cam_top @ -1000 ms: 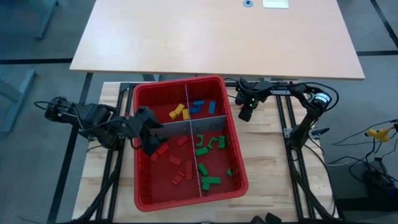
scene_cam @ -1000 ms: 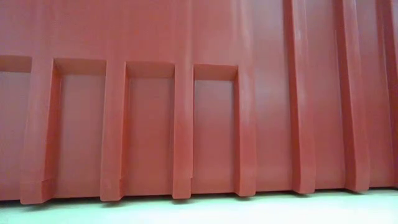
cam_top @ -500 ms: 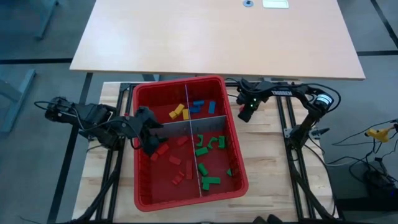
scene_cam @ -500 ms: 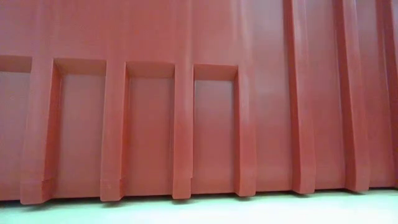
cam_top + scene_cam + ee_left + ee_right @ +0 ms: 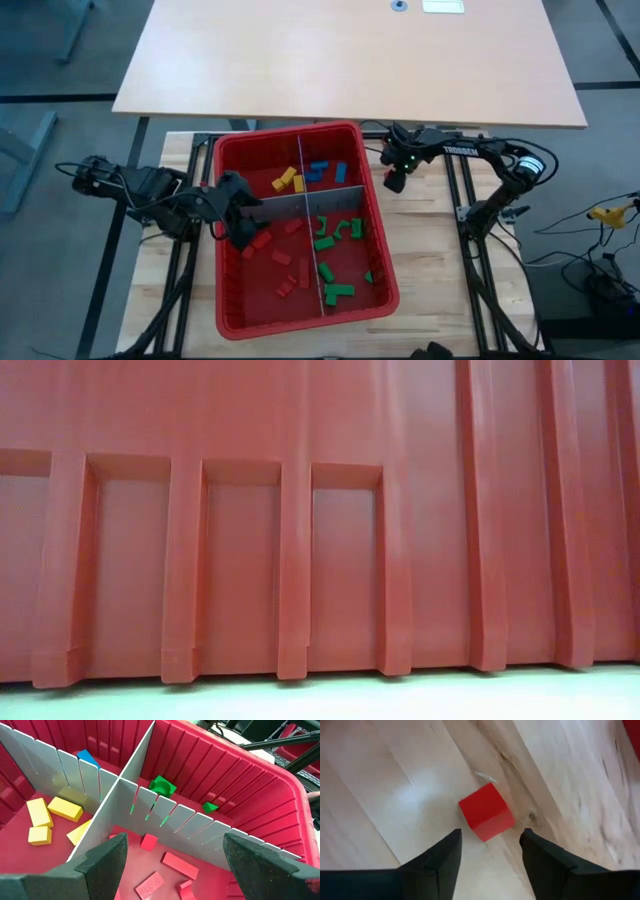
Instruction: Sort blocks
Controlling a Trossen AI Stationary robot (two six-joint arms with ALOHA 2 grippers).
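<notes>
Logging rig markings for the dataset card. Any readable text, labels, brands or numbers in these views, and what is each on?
"TROSSEN": white lettering on the right arm in the high view, small and only just legible.
Nothing else reads. The red bin, its grey dividers and the blocks in it carry no visible text, and the red block on the table under the right gripper is plain.

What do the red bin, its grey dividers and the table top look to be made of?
Red bin: likely moulded plastic, ribbed walls with a slight sheen. Grey dividers: thin slotted panels, probably matte plastic. Table top: pale wood with visible grain, smooth finish.
</notes>
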